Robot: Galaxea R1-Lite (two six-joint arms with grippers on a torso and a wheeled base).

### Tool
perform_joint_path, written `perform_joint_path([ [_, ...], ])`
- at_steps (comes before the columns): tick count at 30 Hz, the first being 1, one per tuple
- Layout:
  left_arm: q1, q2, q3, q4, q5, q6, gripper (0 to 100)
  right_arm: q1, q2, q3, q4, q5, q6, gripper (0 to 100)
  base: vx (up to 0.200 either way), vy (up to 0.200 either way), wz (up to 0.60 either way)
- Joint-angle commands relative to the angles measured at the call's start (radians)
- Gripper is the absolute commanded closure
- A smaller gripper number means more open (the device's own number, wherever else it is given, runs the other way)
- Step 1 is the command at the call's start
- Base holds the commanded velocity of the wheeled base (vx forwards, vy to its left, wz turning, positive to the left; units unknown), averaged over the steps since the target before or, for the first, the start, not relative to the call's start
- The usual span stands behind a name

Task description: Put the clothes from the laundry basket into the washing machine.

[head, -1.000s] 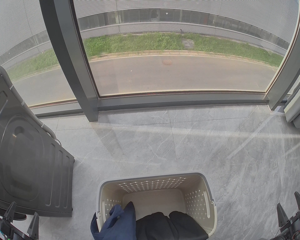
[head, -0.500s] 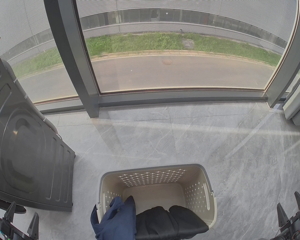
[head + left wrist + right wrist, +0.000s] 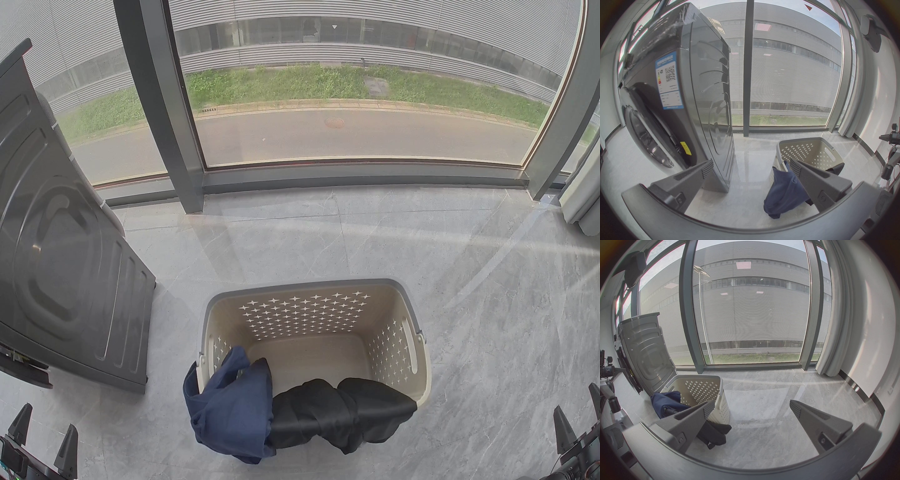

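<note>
The left gripper [image 3: 750,165] is hanging low, jaws spread wide and empty; the grey washing machine [image 3: 69,269] is standing beside the beige laundry basket [image 3: 300,312] on the floor [image 3: 487,300]; a navy garment [image 3: 231,406] and a black garment [image 3: 344,409] are draping over the basket's near rim; the right gripper [image 3: 751,405] is hanging likewise, jaws wide and empty.

Grey marble-look floor tiles [image 3: 300,237]. Full-height window [image 3: 375,37], dark frame post [image 3: 165,106]. Pale curtain [image 3: 581,200] at right edge. Outside: road [image 3: 387,140], grass strip [image 3: 281,84], ribbed building facade [image 3: 753,308]. Round mark on road [image 3: 334,124], probably a manhole cover.
</note>
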Motion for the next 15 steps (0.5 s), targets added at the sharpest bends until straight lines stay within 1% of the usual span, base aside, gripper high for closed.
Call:
perform_joint_path([
  [1, 0.001, -0.012, 0.016, 0.000, 0.000, -0.001, 0, 0.001, -0.016, 0.016, 0.000, 0.001, 0.000, 0, -0.200, 0.000, 0.00],
  [11, 0.001, -0.012, 0.016, 0.000, 0.000, -0.001, 0, 0.001, -0.016, 0.016, 0.000, 0.000, 0.000, 0, -0.200, 0.000, 0.00],
  [15, 0.001, -0.012, 0.016, 0.000, 0.000, -0.001, 0, 0.001, -0.016, 0.016, 0.000, 0.000, 0.000, 0, 0.000, 0.000, 0.00],
])
